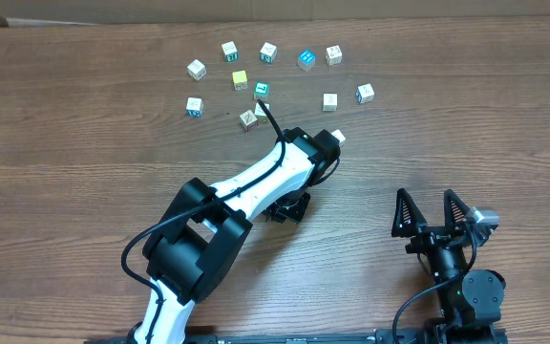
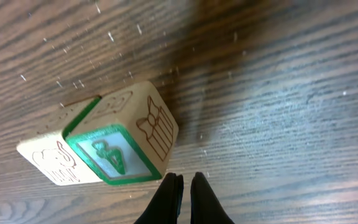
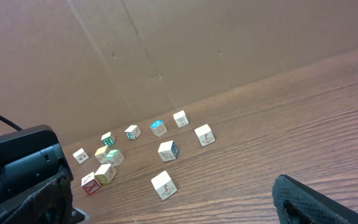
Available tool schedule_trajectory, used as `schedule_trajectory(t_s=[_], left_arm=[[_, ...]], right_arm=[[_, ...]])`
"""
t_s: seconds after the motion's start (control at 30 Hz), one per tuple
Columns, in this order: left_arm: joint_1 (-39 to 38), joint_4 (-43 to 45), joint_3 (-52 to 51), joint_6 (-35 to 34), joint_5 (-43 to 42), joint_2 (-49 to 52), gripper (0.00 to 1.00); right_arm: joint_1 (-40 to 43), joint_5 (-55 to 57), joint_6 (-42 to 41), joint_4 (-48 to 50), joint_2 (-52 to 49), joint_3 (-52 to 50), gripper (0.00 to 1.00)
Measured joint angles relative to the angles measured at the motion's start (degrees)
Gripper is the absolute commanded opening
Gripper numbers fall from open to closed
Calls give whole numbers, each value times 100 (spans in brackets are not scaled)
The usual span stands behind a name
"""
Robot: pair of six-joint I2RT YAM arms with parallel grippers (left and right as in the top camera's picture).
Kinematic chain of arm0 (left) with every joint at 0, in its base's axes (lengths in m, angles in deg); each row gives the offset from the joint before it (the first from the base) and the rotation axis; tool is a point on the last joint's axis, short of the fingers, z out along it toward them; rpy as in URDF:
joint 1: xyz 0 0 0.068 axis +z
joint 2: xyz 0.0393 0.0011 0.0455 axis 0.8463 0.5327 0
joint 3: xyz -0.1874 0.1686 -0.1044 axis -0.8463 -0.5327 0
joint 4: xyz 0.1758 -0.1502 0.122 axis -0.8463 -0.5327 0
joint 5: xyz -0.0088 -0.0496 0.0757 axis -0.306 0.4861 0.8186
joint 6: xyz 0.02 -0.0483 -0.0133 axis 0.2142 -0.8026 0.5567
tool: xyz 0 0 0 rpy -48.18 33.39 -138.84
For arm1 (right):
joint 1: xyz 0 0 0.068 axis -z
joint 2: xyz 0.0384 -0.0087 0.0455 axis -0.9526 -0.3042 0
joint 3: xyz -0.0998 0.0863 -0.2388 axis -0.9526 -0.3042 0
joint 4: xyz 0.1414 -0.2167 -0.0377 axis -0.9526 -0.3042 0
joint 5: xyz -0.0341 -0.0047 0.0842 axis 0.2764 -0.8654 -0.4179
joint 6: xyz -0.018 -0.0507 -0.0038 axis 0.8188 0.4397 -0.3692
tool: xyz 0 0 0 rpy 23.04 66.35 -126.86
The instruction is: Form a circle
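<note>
The white left arm (image 1: 256, 182) reaches from the lower left of the overhead view up to the middle of the wooden tabletop (image 1: 65, 143). Its end sits just below the wooden blocks (image 1: 196, 69), which lie spread out in the upper middle of the frame. They make a loose, bumpy ring that is not round. On the left part of the ring sits a yellow block (image 1: 240, 80), and a green block (image 1: 262, 90) is just beside it. A blue block (image 1: 306, 59) sits on the top right of the ring. One white block (image 1: 337, 136) lies lower down, right by the end of the arm.

In the left wrist view, the left claw (image 2: 185, 180) is shut tight and holds nothing. Its black tips are low over the wood at the bottom of the frame. Just to their left is a green-rimmed block (image 2: 114, 155). It touches a plain block (image 2: 51, 163) that has an elephant drawn on it.

At the lower right of the overhead view, the right claw (image 1: 432, 212) stands wide open and empty, well apart from the blocks. In its own wrist view the blocks show small in the middle left, with a brown cardboard wall (image 3: 229, 50) behind them.
</note>
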Motion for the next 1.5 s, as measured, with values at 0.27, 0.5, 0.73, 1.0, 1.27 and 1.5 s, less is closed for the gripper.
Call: schedule_trajectory(t_s=[0.27,0.5,0.73,1.0,1.27,1.5], left_arm=[[0,55,0,0,170,0,4],[0,55,0,0,273,0,4],[0,57,0,7,212,0,4],[0,118,2,304,-632,0,4],[0,295,271,424,-1392,0,4],[0,315,953,426,-1580,0,4]], right_arm=[[0,0,0,2,0,0,100],[0,0,0,2,0,0,100],[0,0,0,2,0,0,100],[0,0,0,2,0,0,100],[0,-2,2,2,0,0,100],[0,0,0,0,0,0,100]])
